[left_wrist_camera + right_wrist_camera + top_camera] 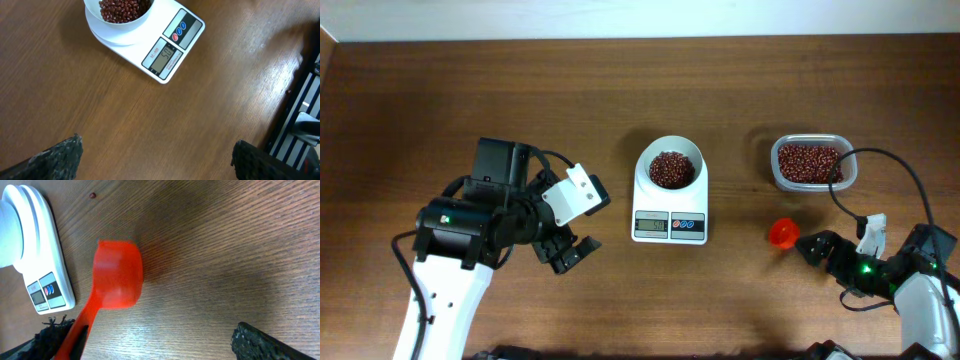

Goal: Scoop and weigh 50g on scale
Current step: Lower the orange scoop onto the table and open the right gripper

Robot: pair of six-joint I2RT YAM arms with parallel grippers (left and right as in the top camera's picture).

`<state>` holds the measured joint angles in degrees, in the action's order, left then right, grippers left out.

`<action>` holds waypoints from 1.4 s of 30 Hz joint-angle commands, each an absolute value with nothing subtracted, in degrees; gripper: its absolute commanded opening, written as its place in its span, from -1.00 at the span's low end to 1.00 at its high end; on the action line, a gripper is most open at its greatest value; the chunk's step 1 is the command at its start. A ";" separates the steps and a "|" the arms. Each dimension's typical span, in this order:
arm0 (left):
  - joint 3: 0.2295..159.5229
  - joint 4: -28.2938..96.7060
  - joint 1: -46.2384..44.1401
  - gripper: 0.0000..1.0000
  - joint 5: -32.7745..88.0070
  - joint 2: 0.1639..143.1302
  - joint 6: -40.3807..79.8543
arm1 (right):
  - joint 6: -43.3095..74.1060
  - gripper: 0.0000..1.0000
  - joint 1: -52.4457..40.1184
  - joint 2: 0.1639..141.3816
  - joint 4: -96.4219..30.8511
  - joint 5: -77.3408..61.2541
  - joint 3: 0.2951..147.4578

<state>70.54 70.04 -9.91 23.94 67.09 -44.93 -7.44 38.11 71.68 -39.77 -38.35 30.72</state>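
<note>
Jaws of the right tool (147,330) spread wide, pinching nothing. Red scoop (117,275) lying on the table (225,240) in that gap, cup end away from the wrist, handle running back just beside the finger nearer the scale. Touching that finger or not: impossible to tell. Scoop blurred in this wrist view, so nothing to say of its contents.

From overhead, same tool (815,245) low near the right front corner of the table, tips towards the middle, scoop (782,233) just off them. Beyond the scoop, towards the far side and apart from it: clear tub (775,165) filled with red beans (808,162). Black cable (880,155) arching from beside the tub back towards the right arm.

Scale (669,226) at the middle of the table, between the two arms and well apart from both tools, display and coloured buttons on the front edge. White bowl (645,160) standing on its platform, a heap of the same beans inside. In the right wrist view, scale at the left edge, one stray bean (92,195) on the wood beside it.

Left tool (570,252) to the left of the scale, jaws likewise wide apart and empty. In its own wrist view (157,145), only bare wood between the tips, scale ahead and slanted across the upper part. Digits showing on the display, too small to read with certainty.
</note>
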 commanded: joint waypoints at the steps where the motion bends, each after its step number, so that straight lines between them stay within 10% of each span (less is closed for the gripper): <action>1: 70.37 70.13 -10.09 0.98 24.16 66.92 -44.23 | -6.48 0.98 38.33 71.42 -39.62 -38.04 30.41; 42: 70.37 70.13 -10.09 0.98 24.16 66.92 -44.25 | 82.13 0.98 38.28 71.64 -44.07 -42.81 30.41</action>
